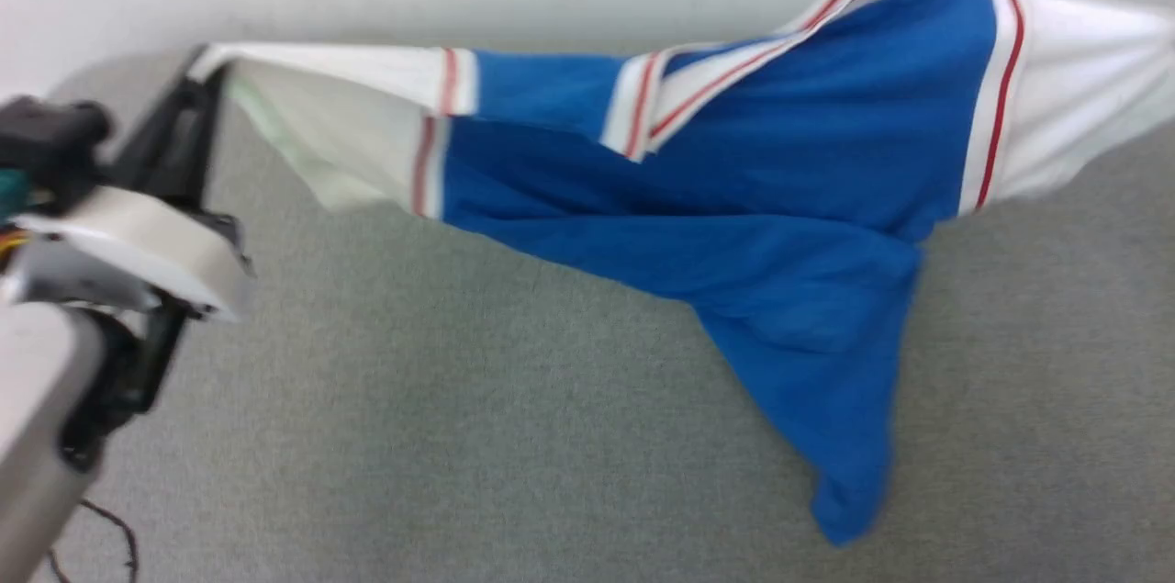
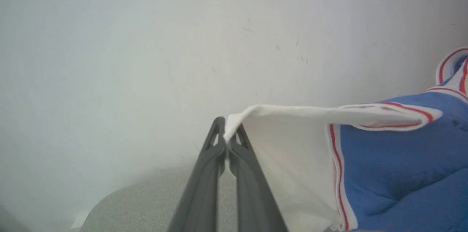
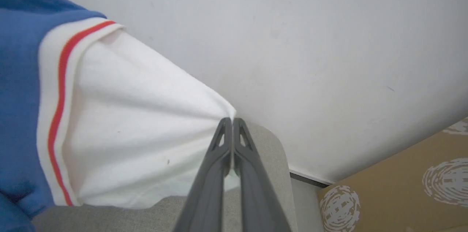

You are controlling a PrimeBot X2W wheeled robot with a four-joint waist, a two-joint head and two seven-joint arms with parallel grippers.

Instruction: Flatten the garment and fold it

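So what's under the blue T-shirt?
A grey fabric surface. The T-shirt hangs stretched between the left hand and the right hand, each pinching a white sleeve. The patch of surface beneath the drooping blue body is covered.

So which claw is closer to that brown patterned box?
Right. The right claw, shut on one sleeve of the shirt, has the box just off to its side; the left claw holds the opposite sleeve, at the stretched shirt's far end.

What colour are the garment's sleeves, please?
The garment has white sleeves with red-striped trim, clearest in the right wrist view.
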